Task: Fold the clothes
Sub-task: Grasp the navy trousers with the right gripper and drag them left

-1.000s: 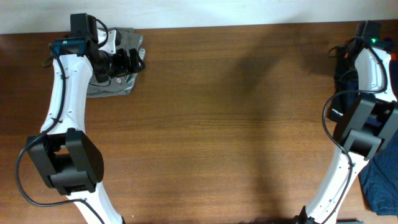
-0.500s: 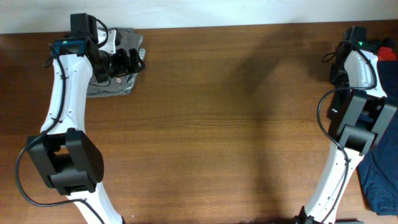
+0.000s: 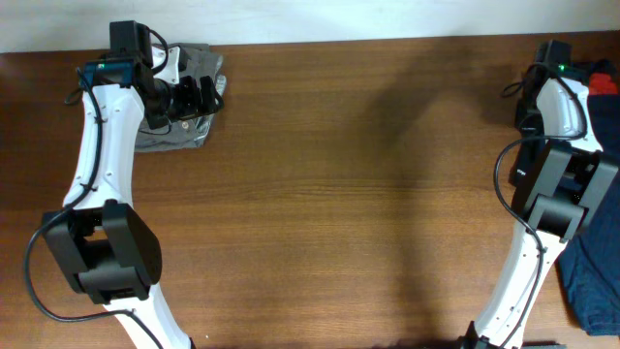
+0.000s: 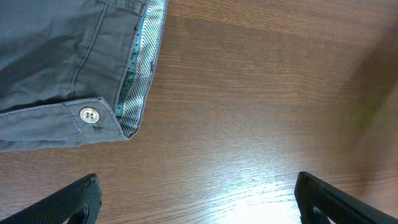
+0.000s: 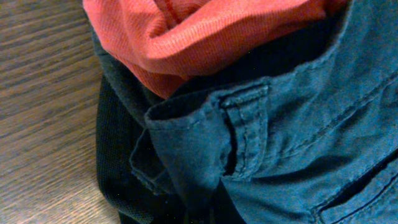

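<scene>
Limp cloth at both ends of the bench (image 3: 368, 194); left jaws wide and empty.

The grey trousers (image 4: 56, 68) lie at the far left corner, with their buttoned waistband corner just ahead of the left jaws and untouched. The right wrist camera sits close over a heap of a red top (image 5: 205, 31), blue jeans (image 5: 298, 143) and a black garment (image 5: 115, 162). The right jaws cannot be made out. Everything looks light and soft. The jeans' stiffer waistband by the belt loop (image 5: 245, 124) seems the best hold.

A brown wood-grain desk (image 3: 368, 194) fills the overhead view, with a pale wall (image 3: 339, 19) strip along its far edge. Soft shadows dim the desk's far side, right of centre
</scene>
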Motion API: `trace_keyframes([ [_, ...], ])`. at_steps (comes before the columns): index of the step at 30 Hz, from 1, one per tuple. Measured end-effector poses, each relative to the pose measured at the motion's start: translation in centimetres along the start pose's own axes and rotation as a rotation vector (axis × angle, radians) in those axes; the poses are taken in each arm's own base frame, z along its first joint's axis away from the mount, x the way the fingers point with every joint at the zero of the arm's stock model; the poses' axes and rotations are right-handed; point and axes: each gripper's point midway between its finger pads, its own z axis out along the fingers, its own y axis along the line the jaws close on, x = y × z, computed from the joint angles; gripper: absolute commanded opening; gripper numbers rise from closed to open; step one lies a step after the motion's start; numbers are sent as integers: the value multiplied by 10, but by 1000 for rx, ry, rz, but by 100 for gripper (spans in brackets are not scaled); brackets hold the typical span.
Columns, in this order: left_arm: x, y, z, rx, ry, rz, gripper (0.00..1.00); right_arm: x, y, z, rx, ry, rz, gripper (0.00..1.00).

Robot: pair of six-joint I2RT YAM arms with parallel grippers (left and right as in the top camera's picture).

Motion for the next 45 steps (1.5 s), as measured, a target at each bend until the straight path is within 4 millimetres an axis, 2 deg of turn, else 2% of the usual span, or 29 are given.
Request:
trace_keyframes([
  [6,0,0,0,0,0,0,99,0,1,-3,-16,-2,23,4],
  [9,0,0,0,0,0,0,99,-2,-1,-13,-41,-11,37,4],
  [13,0,0,0,0,0,0,99,-9,-6,-42,-107,-50,68,4],
  [21,0,0,0,0,0,0,99,-20,-15,-112,-237,-153,109,4],
  [26,0,0,0,0,0,0,99,-25,-10,-144,-284,-202,111,4],
  [30,0,0,0,0,1,0,99,-30,6,-173,-318,-250,93,4],
  [36,0,0,0,-1,1,-1,99,-34,32,-227,-373,-341,56,4],
  [39,0,0,0,-1,2,-1,99,-33,53,-253,-421,-379,17,4],
  [41,0,0,0,-1,2,-1,99,-31,74,-267,-463,-392,-22,4],
  [45,1,0,0,0,4,-1,99,-15,132,-297,-555,-402,-137,4],
])
